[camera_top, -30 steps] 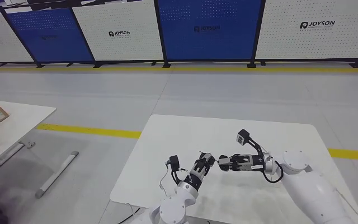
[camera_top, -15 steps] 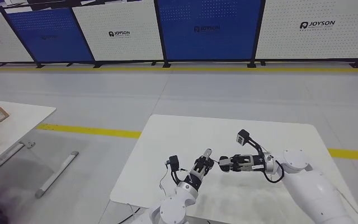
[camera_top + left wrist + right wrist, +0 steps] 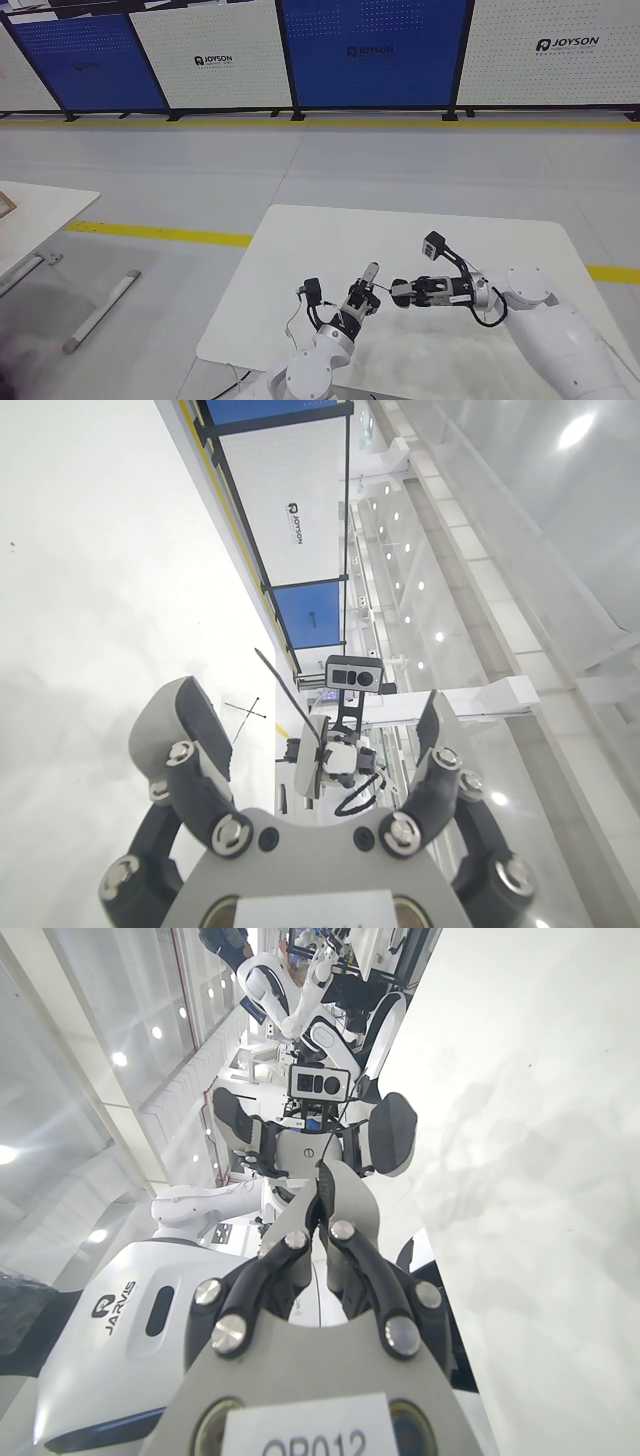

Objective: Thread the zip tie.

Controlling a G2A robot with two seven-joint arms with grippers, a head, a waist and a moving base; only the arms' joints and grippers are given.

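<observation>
My right gripper (image 3: 320,1183) is shut on a thin black zip tie (image 3: 327,1148), well above the white table (image 3: 420,230). In the left wrist view the tie's strap (image 3: 285,690) sticks out of the right gripper (image 3: 317,750) at a slant, its free tip toward the table. My left gripper (image 3: 320,720) is open, with nothing between its black pads (image 3: 200,720), and faces the right one from a short gap away. From above, the left gripper (image 3: 370,283) and right gripper (image 3: 397,292) meet near the table's front middle. The open left gripper (image 3: 312,1110) sits just past the tie.
Two loose black zip ties (image 3: 248,715) lie crossed on the table beyond the grippers. The table's front edge (image 3: 260,362) is close below the left arm. Blue and white panel walls (image 3: 370,50) stand far behind across the floor.
The left gripper's fingers have spread apart, one finger now standing higher toward the right gripper. The right arm has held still with the tie.
</observation>
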